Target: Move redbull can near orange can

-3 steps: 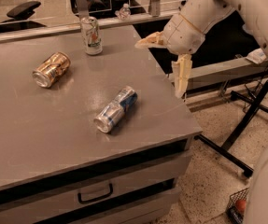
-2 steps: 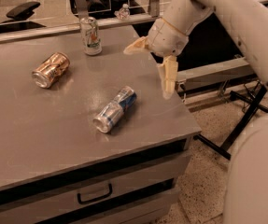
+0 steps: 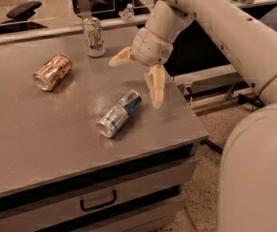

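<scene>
The redbull can (image 3: 119, 113), slim, silver and blue, lies on its side near the middle of the grey table (image 3: 41, 129), its silver top toward the front left. The orange can (image 3: 52, 72), coppery, lies on its side at the table's left. My gripper (image 3: 139, 76) hangs over the table just right of and behind the redbull can. It is open and empty, with one cream finger (image 3: 156, 86) pointing down beside the can and the other finger (image 3: 122, 56) spread out to the left.
A white can with a green-orange label (image 3: 94, 36) stands upright at the table's back. The table's right edge drops to the floor beside my arm. A drawer with a handle (image 3: 98, 200) is below the front edge. Chairs and a rail stand behind.
My gripper has moved left from beyond the table's right edge to over the table, closer to the redbull can. The cans have not moved.
</scene>
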